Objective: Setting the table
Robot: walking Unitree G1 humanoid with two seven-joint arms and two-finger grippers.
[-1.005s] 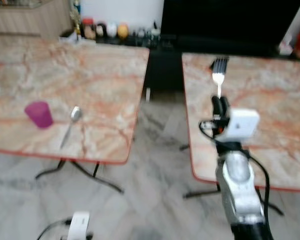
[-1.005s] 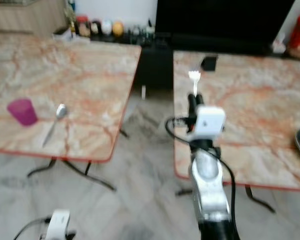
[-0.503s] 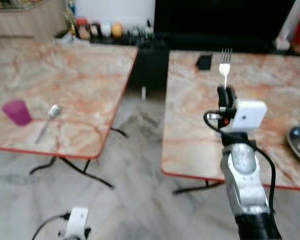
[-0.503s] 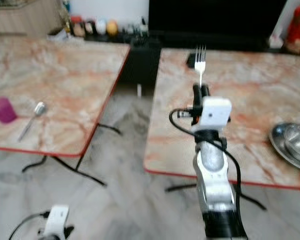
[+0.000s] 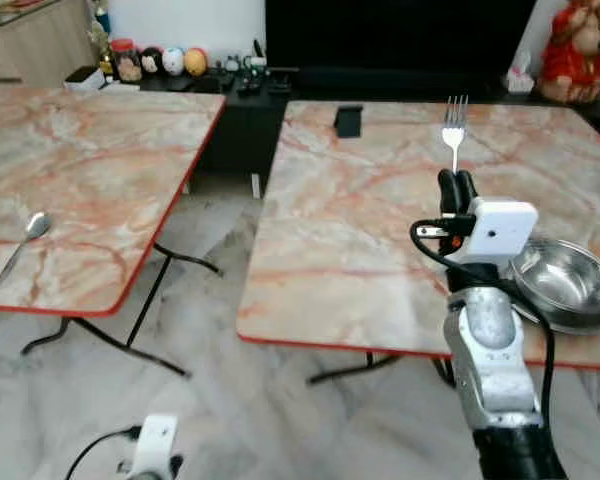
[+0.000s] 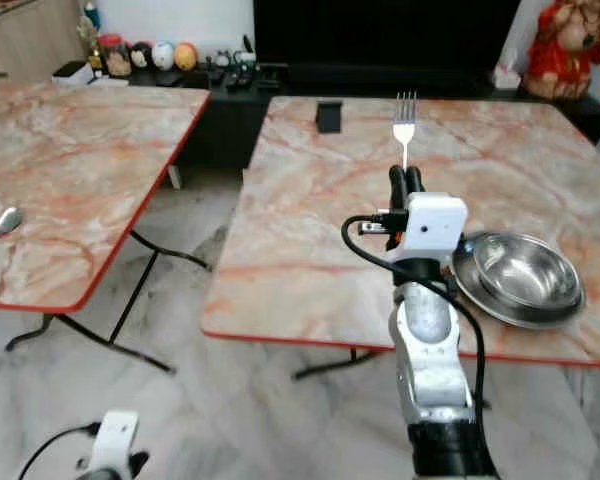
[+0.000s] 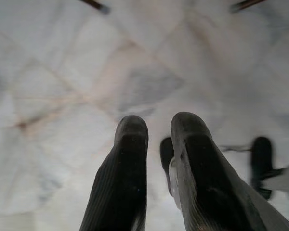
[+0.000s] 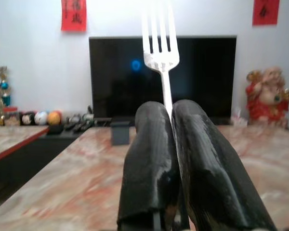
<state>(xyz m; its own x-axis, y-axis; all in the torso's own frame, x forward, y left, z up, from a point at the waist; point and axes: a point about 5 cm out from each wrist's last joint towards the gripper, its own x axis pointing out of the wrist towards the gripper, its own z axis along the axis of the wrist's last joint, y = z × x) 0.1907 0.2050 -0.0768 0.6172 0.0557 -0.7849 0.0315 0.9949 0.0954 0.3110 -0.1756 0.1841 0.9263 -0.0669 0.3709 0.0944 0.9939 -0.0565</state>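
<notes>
My right gripper (image 5: pixel 456 182) is raised over the near side of the right marble table (image 5: pixel 340 240), shut on the handle of a silver fork (image 5: pixel 454 125) that points forward with its tines tilted a little up. In the right wrist view the fork (image 8: pixel 161 53) rises from between the closed fingers (image 8: pixel 154 144). A steel bowl (image 5: pixel 566 284) sits on that table just right of the gripper. A spoon (image 5: pixel 20 248) lies on the left table (image 5: pixel 90 160). My left arm hangs low, and its gripper (image 7: pixel 159 130) has its fingers a little apart over the floor with nothing between them.
A gap of marble floor (image 5: pixel 200 300) separates the two tables, with folding legs (image 5: pixel 170 255) under the left one. A small black object (image 5: pixel 348 120) lies at the right table's far side. Behind are a dark TV, a low shelf with jars (image 5: pixel 160 62) and a red figurine (image 5: pixel 578 45).
The camera has swung to the right: the purple cup has left the picture and the steel bowl has come in. My right gripper still holds the fork pointing forward, tilted a little up.
</notes>
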